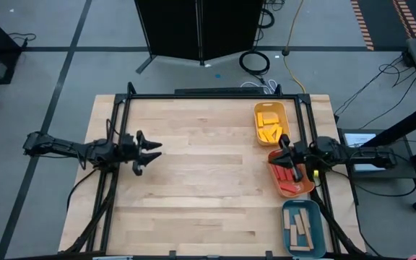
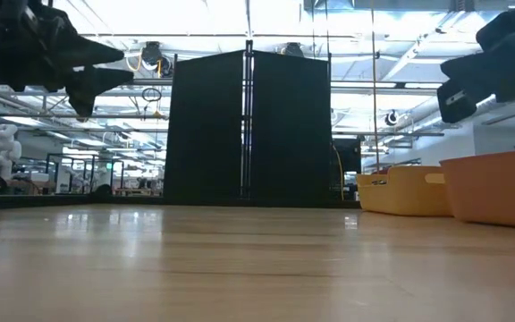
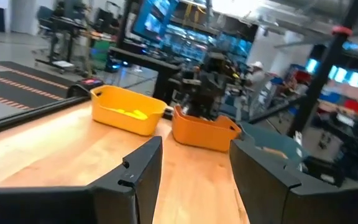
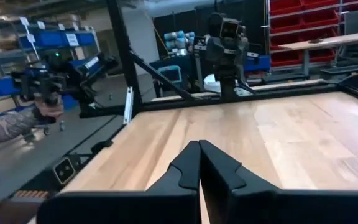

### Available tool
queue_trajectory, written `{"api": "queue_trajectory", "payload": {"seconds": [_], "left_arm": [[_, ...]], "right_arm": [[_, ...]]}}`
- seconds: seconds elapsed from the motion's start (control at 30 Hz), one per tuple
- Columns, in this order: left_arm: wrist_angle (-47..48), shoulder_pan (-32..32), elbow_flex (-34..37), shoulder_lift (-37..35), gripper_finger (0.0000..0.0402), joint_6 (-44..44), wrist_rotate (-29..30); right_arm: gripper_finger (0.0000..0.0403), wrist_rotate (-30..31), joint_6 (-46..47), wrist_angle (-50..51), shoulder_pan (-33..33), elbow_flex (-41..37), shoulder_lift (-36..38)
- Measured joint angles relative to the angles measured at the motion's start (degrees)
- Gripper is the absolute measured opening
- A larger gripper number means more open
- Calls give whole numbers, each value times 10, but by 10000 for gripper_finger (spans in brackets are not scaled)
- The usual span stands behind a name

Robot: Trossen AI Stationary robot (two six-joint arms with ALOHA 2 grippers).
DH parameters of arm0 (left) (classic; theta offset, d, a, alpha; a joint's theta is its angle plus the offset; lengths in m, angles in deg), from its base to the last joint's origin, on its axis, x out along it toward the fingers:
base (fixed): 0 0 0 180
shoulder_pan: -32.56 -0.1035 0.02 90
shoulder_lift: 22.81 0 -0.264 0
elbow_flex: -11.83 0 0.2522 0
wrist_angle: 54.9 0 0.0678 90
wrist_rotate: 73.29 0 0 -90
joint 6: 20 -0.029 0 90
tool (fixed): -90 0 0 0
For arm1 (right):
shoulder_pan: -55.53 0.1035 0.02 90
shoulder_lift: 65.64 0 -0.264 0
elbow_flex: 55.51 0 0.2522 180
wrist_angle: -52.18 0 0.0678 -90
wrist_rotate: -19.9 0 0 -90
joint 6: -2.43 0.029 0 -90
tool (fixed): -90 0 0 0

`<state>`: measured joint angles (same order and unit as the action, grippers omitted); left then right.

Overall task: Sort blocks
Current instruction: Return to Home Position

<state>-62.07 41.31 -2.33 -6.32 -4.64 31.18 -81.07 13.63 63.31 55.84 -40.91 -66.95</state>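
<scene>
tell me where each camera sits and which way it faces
High: overhead, straight down on the table; left gripper and right gripper both show.
Low: tabletop height, level toward the black panel; both grippers overhead.
Left wrist: past its open fingers toward the orange tray and right arm.
Right wrist: past its shut fingers across the table to the left arm.
Shared: the wrist views face each other.

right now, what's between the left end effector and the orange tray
Nothing: the high view shows only bare table between the open left end effector and the orange tray.
</scene>
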Motion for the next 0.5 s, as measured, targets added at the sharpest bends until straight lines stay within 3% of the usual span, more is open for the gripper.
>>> {"api": "queue_trajectory", "payload": {"seconds": [0.13,0.33,0.5], "left_arm": [[17,0,0,0,184,-27,-6],[52,0,0,0,184,-41,103],[56,-1,0,0,184,-40,111]], "right_arm": [[0,6,-13,2,0,0,-6],[0,59,-32,10,0,0,-28],[0,96,-31,16,0,0,-36]]}}
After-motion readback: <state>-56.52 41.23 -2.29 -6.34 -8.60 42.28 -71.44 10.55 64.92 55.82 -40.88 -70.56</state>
